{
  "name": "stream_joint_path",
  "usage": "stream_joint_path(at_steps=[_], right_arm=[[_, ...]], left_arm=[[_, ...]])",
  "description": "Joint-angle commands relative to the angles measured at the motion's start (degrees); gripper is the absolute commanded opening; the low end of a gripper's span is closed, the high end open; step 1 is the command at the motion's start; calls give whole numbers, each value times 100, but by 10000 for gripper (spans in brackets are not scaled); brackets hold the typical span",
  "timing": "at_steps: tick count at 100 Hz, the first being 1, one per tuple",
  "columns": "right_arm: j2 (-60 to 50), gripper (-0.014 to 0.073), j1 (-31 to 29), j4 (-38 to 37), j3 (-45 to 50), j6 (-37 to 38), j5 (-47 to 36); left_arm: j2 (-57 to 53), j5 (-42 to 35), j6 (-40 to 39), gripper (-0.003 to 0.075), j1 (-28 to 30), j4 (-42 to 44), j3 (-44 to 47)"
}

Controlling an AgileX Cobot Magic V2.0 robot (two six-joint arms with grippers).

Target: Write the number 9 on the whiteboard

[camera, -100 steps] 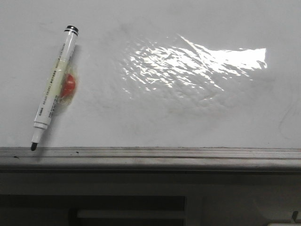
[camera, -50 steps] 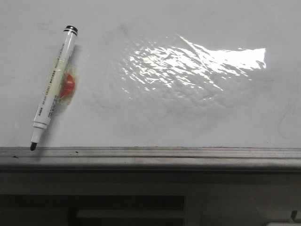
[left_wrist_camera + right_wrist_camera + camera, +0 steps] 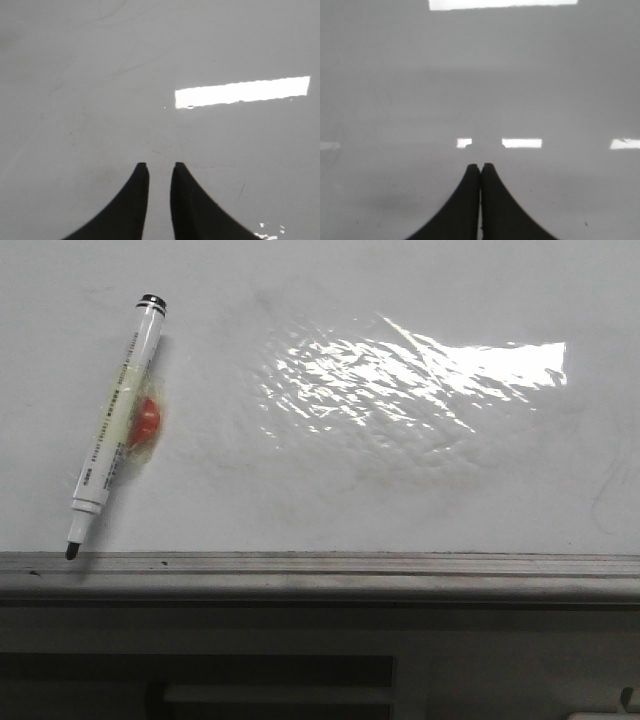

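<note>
Glossy white whiteboard point(image 3: 400, 490) filling most of the front view, with a bright wrinkled glare patch right of centre and a grey metal ledge point(image 3: 320, 575) along its lower edge. No drawn 9 visible anywhere on the board; only faint smudges. White marker pen point(image 3: 115, 430) lying tilted at the left, black cap end up, dark tip down and just touching the ledge, with an orange-red blob point(image 3: 145, 420) right beside its barrel. Left gripper point(image 3: 159, 167) slightly apart over a plain grey surface, nothing between the fingers. Right gripper point(image 3: 480, 167) pressed together, empty, over a similar grey surface.
</note>
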Motion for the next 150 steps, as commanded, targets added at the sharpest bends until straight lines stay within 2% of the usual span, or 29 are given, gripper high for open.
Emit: stream_joint_path(at_steps=[1, 5, 10, 27, 36, 50, 67, 79, 95, 117, 136, 150], right_arm=[[99, -61, 12, -5, -85, -52, -442], [119, -61, 12, -5, -85, -52, -466], [134, -61, 12, -5, -85, -52, -492], [144, -61, 12, -5, -85, -52, -492], [144, -61, 12, -5, -85, -52, -492], [144, -61, 12, -5, -85, -52, -492], [144, -61, 12, -5, -85, -52, -480], [144, -61, 12, -5, -85, -52, -413], [144, -61, 12, -5, -85, -52, -413], [144, -61, 12, -5, -85, -52, -413], [144, -61, 12, -5, -85, -52, -413], [144, -61, 12, -5, -85, -52, -413]], left_arm=[[103, -504, -23, 318, -58, 12, -171], [103, -504, -23, 370, -58, 12, -171], [103, -533, -23, 395, -58, 12, -171], [127, -784, -54, 385, -72, -95, -161], [311, -1034, -54, 385, -294, -95, -185], [901, -1467, -54, 385, -1091, -95, -185], [1725, -1506, -69, 384, -2423, -166, -185], [2210, -1506, -69, 373, -3263, -561, -185], [2864, -1506, -69, 353, -3967, -806, -185], [3669, -1795, -69, 353, -4188, -1271, -185], [4125, -2344, -69, 353, -4188, -1282, -185], [4402, -2374, -69, 347, -4188, -1296, -185]])
